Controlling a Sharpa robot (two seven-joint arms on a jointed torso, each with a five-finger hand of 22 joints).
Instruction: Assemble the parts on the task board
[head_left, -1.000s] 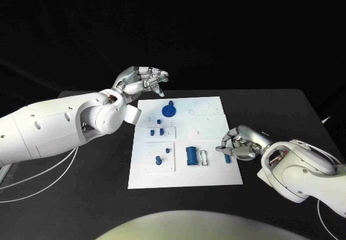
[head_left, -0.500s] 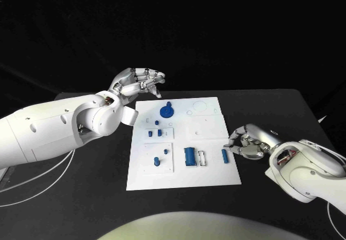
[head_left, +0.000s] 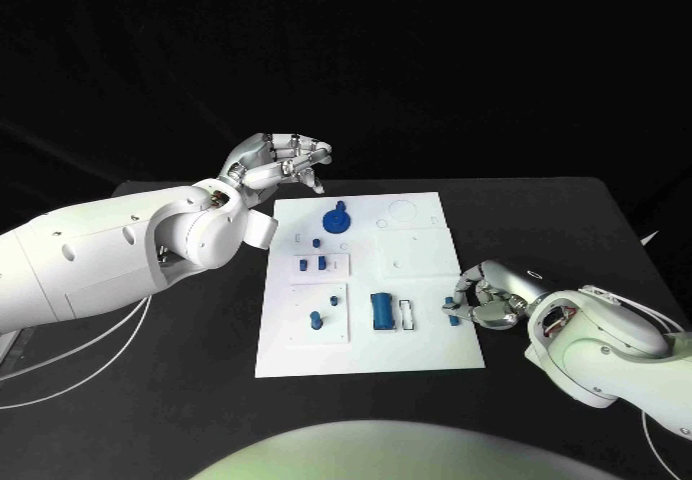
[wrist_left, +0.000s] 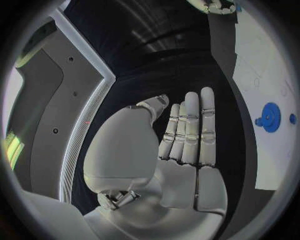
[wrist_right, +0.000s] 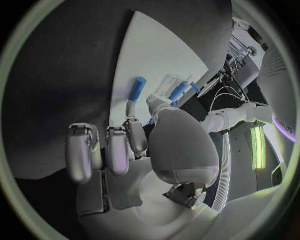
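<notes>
On the dark surface (head_left: 173, 350) the task board (head_left: 433, 255) lies at centre, the right hand (head_left: 483, 297) at its four o'clock edge near a blue part (head_left: 451, 316), the left hand (head_left: 281, 158), fingers spread and empty, raised at eleven o'clock.

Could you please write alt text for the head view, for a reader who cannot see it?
A white board with small blue parts lies on a black table. The right hand touches a blue peg at the board's right edge, while the left hand hovers beyond its far left corner.
</notes>
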